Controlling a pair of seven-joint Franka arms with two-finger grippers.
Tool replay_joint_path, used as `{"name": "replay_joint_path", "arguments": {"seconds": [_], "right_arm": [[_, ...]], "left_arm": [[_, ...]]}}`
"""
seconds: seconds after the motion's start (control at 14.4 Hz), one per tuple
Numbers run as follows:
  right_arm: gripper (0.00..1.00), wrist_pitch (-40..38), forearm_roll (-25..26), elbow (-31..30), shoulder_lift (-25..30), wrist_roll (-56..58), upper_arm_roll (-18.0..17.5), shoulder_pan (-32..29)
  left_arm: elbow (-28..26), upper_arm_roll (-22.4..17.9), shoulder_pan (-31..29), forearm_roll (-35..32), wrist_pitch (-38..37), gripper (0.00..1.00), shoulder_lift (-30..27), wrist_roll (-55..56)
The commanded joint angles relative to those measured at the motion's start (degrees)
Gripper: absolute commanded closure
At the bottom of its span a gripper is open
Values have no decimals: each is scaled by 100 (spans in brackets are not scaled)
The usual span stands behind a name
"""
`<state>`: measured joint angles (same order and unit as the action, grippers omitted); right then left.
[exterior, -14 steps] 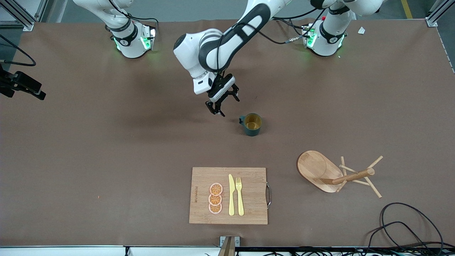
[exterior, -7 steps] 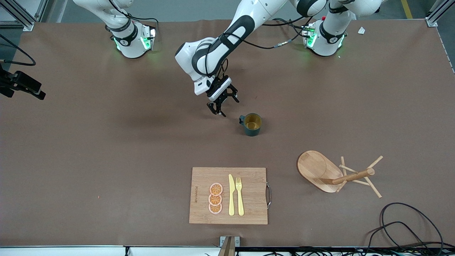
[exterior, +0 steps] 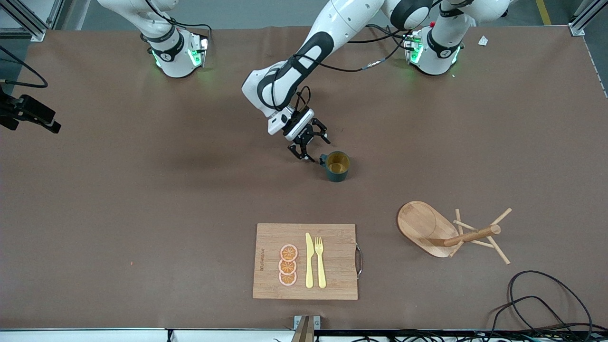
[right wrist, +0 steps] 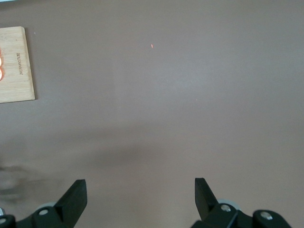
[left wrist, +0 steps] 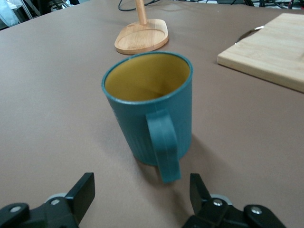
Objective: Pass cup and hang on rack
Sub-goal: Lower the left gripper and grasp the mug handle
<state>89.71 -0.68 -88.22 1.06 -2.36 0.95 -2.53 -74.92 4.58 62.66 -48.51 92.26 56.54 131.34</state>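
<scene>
The dark teal cup (exterior: 337, 166) stands upright near the middle of the table, yellowish inside, its loop handle (left wrist: 164, 147) turned toward my left gripper. The left gripper (exterior: 319, 150) is low beside the cup and open; in the left wrist view (left wrist: 142, 190) its fingers (left wrist: 85, 190) stand wide to either side of the handle's lower end without touching it. The wooden rack (exterior: 430, 228) stands nearer the front camera, toward the left arm's end; its oval base (left wrist: 142, 38) shows past the cup. My right gripper (right wrist: 140, 194) is open over bare table.
A bamboo cutting board (exterior: 306, 261) with orange slices, a yellow knife and a fork lies near the front edge. Its corner shows in the left wrist view (left wrist: 270, 52) and the right wrist view (right wrist: 16, 66). Black cables (exterior: 546, 299) coil at the front corner near the rack.
My left arm has come down and across toward the cup, bringing its gripper from a gap away right up to the handle. Cup, rack and board have not moved.
</scene>
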Motion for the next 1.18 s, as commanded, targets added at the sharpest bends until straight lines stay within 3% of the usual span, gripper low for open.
{"name": "replay_joint_path", "arguments": {"seconds": [0.0, 0.28, 0.69, 0.97, 1.11], "right_arm": [[0, -6, 77, -64, 96, 78, -77, -90], [0, -6, 77, -81, 96, 87, -77, -99], [0, 46, 95, -72, 96, 87, -77, -99], [0, 38, 95, -72, 96, 96, -77, -99], [0, 38, 95, -72, 105, 96, -77, -99]], "left_arm": [[171, -149, 36, -115, -68, 12, 68, 155], [197, -291, 27, -124, 46, 22, 59, 383], [197, -326, 18, -115, 91, 61, 59, 489], [197, -317, -78, -89, 178, 97, 42, 410], [197, -291, -105, -28, 161, 100, -37, 200]]}}
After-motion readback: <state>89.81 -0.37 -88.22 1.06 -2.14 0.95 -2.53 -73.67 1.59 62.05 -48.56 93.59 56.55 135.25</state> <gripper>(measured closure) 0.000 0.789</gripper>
